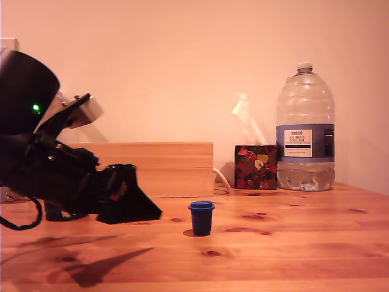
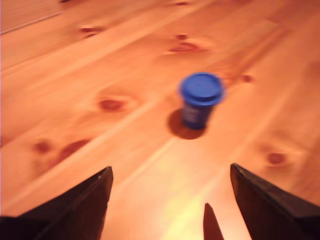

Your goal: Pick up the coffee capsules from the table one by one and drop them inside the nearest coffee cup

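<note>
The gripper (image 2: 170, 200) hung low over the table (image 1: 304, 255) with its two dark fingers (image 1: 130, 204) spread wide apart and nothing between them, off the wood and pointed toward the exterior view's right. Behind it along the wall stood, from biggest down, a large clear water bottle (image 1: 305, 131) with a blue label, a long pale wooden box (image 1: 152, 167), and a red floral tissue box (image 1: 256, 166); none of them lay in the approach line. Smallest of all was the target, a dark-blue coffee capsule (image 1: 201, 218), standing upright on the pine with its wider rim up, near the fingertips but clearly apart from them. The wrist view showed the capsule (image 2: 200, 100) ahead of the open fingers and off centre toward one of them, somewhat blurred. A dark coffee cup was partly visible behind the gripper, at the left of the exterior view. To take it cleanly, the arm would probably need to shift sideways until the capsule sat midway between the fingers, then advance low and level and close on the tapered body below the rim, gently, since so light a thing would likely tip or skid if one finger reached it first.
</note>
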